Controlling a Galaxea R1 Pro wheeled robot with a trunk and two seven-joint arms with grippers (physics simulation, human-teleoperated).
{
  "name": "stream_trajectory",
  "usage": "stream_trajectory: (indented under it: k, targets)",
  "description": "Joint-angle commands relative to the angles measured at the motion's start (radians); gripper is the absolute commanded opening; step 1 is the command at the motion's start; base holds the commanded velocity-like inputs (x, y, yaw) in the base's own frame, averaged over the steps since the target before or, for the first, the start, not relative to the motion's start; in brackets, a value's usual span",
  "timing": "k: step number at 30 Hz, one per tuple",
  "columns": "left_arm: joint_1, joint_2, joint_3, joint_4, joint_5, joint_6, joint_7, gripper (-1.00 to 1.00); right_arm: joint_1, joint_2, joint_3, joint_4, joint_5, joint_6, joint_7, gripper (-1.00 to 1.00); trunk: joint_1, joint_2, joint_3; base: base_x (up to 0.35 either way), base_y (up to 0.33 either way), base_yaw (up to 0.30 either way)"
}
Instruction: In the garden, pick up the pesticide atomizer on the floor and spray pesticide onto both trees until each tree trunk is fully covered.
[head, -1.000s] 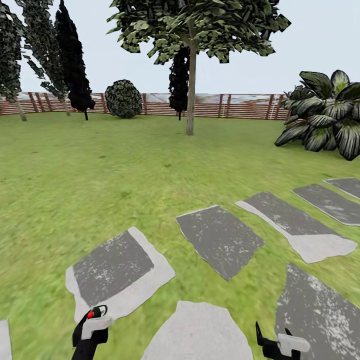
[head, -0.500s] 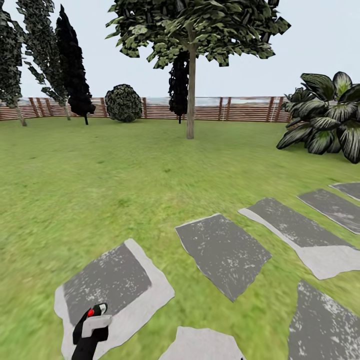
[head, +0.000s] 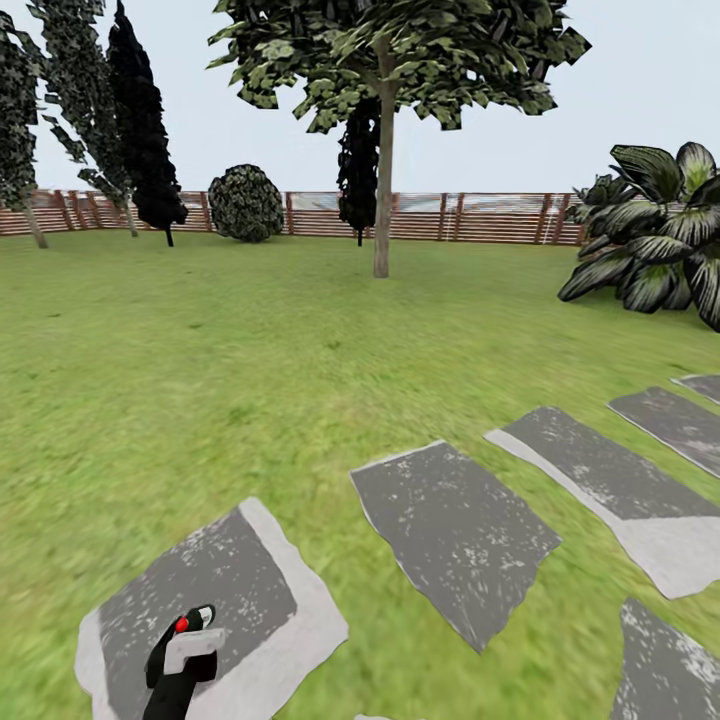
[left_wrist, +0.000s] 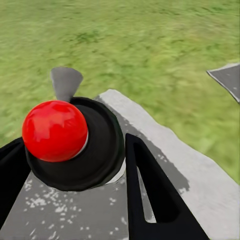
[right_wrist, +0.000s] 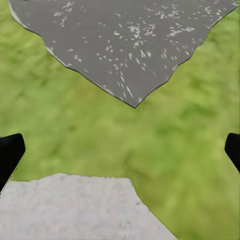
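My left gripper (head: 180, 655) is low at the left of the head view, shut on the pesticide atomizer (head: 183, 627). In the left wrist view the atomizer (left_wrist: 75, 150) has a black round head, a red ball on top and a grey nozzle, and sits between my black fingers (left_wrist: 150, 195). My right gripper (right_wrist: 120, 152) hangs open over grass, with nothing between its fingertips. One tree (head: 385, 60) stands far ahead on the lawn, its bare tree trunk (head: 382, 200) straight and grey-brown. No pesticide specks are in the air.
Grey paving stones (head: 450, 530) lie in the garden grass just ahead and to the right. A brown slat fence (head: 470, 218) closes the far side. A round shrub (head: 247, 202), black columnar trees (head: 145, 130) and a palm (head: 660, 230) stand along the edges.
The whole head view has shifted: the paving stones sit lower and the tree slightly nearer. My right gripper has dropped below that view's bottom edge. My left gripper still holds the atomizer.
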Motion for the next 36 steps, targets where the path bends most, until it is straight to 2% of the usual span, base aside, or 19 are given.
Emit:
stream_trajectory:
  k: [1,36]
  targets:
    - [0.000,0.000,0.000,0.000,0.000,0.000,0.000,-1.00,0.000,0.000,0.000,0.000,0.000,0.000,0.000,1.00,0.000,0.000,0.000,0.339,0.000,0.000]
    - [0.000,-0.001,0.002,0.000,-0.002,0.001,0.000,-1.00,0.000,0.000,0.000,0.000,0.000,0.000,-0.001,1.00,0.000,0.000,0.000,0.340,0.000,0.000]
